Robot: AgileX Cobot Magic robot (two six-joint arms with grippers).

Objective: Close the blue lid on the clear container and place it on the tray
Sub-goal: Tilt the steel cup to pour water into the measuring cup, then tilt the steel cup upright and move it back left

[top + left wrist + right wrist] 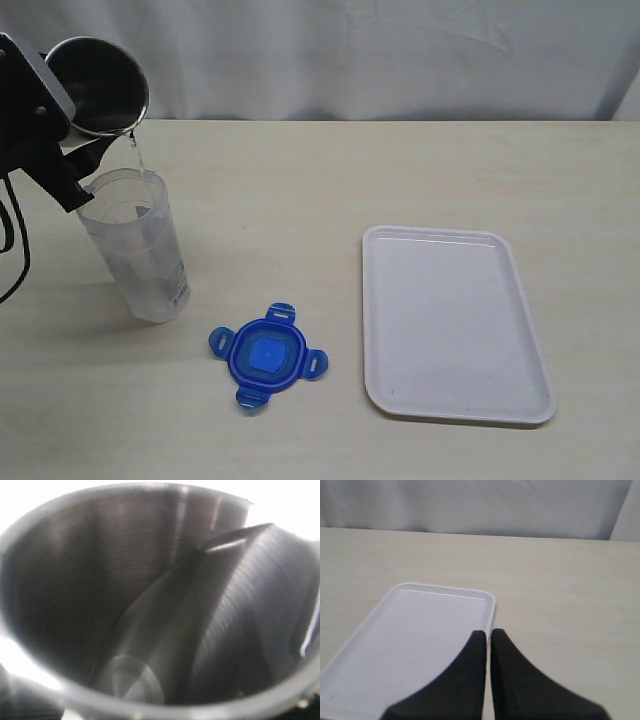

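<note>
While left gripper (68, 128) tips cup (98, 85) over clear container (135, 250), blue lid (268, 355) nr tray (455, 325)

Your left arm (28, 105) comes in at the far left edge of the exterior view with its wrist raised and rolled over, a black cable (14, 250) looping down below it. Your left tool (66, 138) is clamped on a steel cup (98, 85), holding it tipped; the cup's inside fills the left wrist view. Your right tool (488, 642) grips nothing, its two black fingers (465, 685) pressed side by side with only a thin slit between them, tips pointing away from the wrist camera
</note>
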